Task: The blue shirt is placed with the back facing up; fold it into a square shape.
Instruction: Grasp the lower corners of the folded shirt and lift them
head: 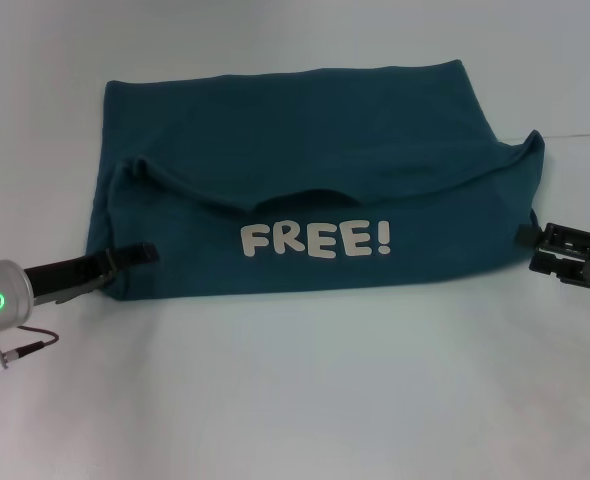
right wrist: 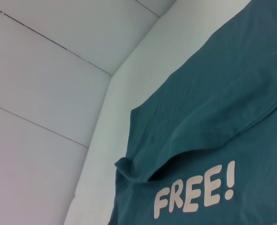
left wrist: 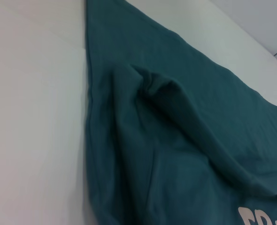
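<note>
My left gripper [head: 140,256] sits low at the left edge of the blue shirt [head: 315,130], its dark fingers [head: 133,255] reaching onto the near fold; I cannot tell whether they are pinching cloth or just resting there. Across from it, my right gripper [head: 531,238] touches the shirt's right edge, and I cannot tell its grip either. Between the two grippers the shirt lies on the white table [head: 305,400], its near part folded over the far part so a white "FREE!" print [head: 315,240] faces up. Beyond both grippers, the far layer lies flat.
</note>
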`<state>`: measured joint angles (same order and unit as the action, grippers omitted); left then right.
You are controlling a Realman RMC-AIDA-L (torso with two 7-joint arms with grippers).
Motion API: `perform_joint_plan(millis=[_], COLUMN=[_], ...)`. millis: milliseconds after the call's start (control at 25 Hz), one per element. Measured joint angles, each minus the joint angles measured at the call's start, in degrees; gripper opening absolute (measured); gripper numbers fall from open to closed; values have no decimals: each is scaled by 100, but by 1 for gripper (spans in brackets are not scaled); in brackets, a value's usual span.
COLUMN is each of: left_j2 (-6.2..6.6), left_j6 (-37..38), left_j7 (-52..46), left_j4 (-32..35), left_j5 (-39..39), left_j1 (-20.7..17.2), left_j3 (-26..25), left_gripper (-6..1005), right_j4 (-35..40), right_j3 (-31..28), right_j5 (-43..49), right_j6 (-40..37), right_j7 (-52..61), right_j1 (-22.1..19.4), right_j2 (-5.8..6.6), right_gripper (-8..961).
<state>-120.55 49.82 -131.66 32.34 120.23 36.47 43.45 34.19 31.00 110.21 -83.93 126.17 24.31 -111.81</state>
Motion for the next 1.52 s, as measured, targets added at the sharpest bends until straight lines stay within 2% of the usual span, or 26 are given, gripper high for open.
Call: perform_joint_plan(millis=[400, 1000, 1200, 1440, 1520], left_j2=[33, -13, -24, -33, -33], left_j6=[-49, -255, -266, -300, -318], left_j7=[-87, -132, -145, -154, -162], left_j4=[26, 10, 130, 141, 142], left_j5=[-7, 140, 157, 292, 308], left_j1=[-79, -40, -62, -55, -51], left_j3=[-84, 82, 146, 165, 164], left_gripper=[786, 785, 680, 434, 390], right_j4=[-18, -90, -90, -90, -89], right_j3=[-79, -143, -215, -257, -261], right_j5=[0, 15, 5, 3, 3], right_j6=[-26, 14, 10, 9, 5], right_j7=[-40, -66, -67, -67, -67], right_j1=[-15, -21, -23, -23, -23], right_j2=[0, 6, 13, 19, 19], right_gripper=[817, 817, 817, 817, 817])
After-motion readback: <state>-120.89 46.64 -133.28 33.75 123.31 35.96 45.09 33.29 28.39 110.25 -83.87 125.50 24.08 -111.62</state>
